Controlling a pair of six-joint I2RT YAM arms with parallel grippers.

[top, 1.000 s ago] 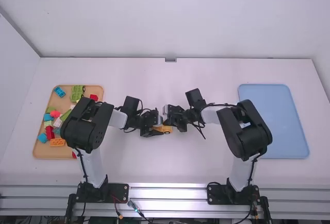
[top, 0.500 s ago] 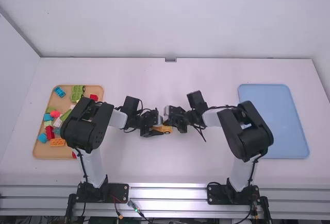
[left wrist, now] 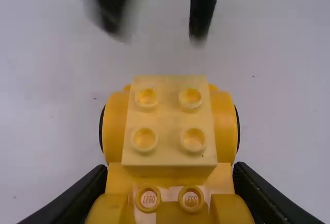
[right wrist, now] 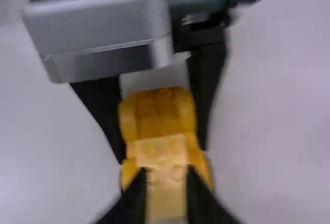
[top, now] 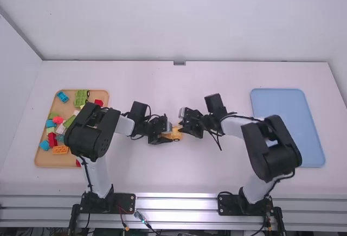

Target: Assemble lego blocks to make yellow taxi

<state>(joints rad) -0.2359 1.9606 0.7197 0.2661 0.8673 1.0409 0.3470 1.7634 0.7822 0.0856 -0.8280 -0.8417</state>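
— Holding yellow build (left wrist: 169, 126) mid-surface (top: 173, 176), left tool (left wrist: 170, 188) clamped on?
— Yes, with right tool (right wrist: 165, 176) spread apart. Probably light, rigid, slick; best gripped low by the sides (left wrist: 225, 131), clear of the 4 studs (left wrist: 194, 140).

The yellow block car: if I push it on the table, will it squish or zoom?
The car probably won't squish, because its studded blocks look like hard plastic. It might roll, since dark wheel edges peek out at its sides. A bump could perhaps pop off the paler block on top.
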